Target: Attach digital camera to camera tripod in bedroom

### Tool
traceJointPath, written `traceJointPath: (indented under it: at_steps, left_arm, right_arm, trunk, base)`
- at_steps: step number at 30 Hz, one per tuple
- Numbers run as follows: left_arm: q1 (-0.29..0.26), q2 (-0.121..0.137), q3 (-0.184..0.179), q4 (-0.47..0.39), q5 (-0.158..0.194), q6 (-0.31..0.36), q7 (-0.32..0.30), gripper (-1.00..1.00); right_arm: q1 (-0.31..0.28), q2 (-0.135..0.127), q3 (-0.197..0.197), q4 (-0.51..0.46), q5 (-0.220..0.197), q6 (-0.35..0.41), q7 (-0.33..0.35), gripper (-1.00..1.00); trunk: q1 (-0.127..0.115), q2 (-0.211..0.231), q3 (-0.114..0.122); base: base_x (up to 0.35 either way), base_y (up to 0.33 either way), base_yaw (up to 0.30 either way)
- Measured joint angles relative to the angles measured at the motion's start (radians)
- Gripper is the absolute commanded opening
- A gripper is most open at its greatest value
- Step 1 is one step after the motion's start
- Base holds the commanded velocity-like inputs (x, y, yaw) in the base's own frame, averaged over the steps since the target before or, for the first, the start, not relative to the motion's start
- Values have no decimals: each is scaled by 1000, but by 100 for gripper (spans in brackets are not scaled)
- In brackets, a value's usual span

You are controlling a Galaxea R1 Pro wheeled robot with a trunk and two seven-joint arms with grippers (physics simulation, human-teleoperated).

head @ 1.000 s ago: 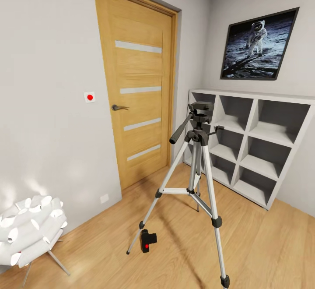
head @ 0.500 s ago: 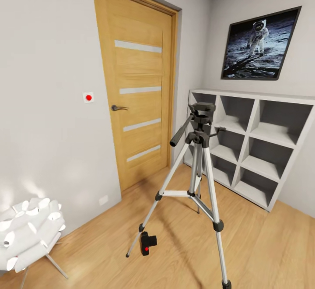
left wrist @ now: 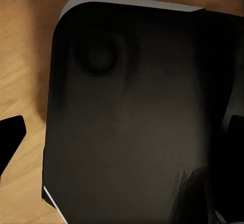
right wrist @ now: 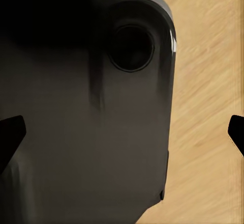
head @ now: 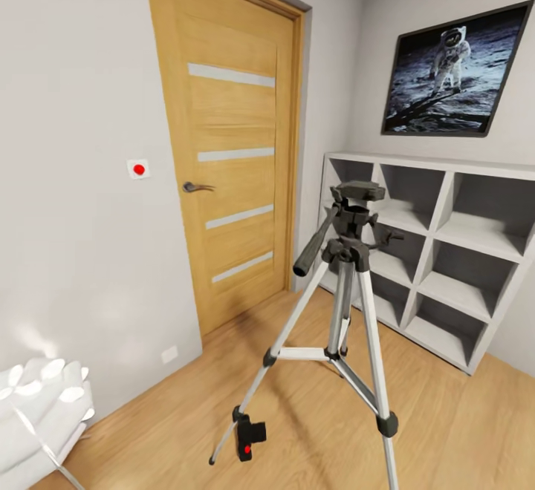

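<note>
Nearest to the lens, low in both wrist views, the black tips of the left gripper (left wrist: pixel 119 142) and the right gripper (right wrist: pixel 122 135) are sitting at opposite frame edges, fingers spread wide and pinching nothing, while each is hanging over a dark rounded panel (left wrist: pixel 137 112), probably the robot's own base, above the wood plank floor (right wrist: pixel 208 81); the arms are likely tucked there for driving. At the lower centre of the head view, the digital camera (head: pixel 249 438) is lying on the floor just beside the foot of one leg of the camera tripod (head: pixel 349 304), its red button facing up, so it is waiting to be lifted. Above it, the tripod is standing with legs splayed, its black head bare and the pan handle slanting down toward frame left. Behind, grey cubby shelves (head: pixel 446 252) are lining the right wall under an astronaut picture (head: pixel 453 74), and a wooden door (head: pixel 230 163) is filling the upper left.
</note>
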Motion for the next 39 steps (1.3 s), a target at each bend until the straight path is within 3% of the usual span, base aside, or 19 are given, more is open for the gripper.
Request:
traceJointPath:
  at_steps: [14,39]
  left_arm:
    - [0,0,0,0,0,0,0,100]
    - [0,0,0,0,2,0,0,100]
  right_arm:
    - [0,0,-1,0,-1,-1,-1,100]
    - [0,3,-3,0,-2,-1,0,100]
  trunk:
    - [0,0,0]
    - [0,0,0]
  base:
    - [28,0,-3]
    - [14,0,-216]
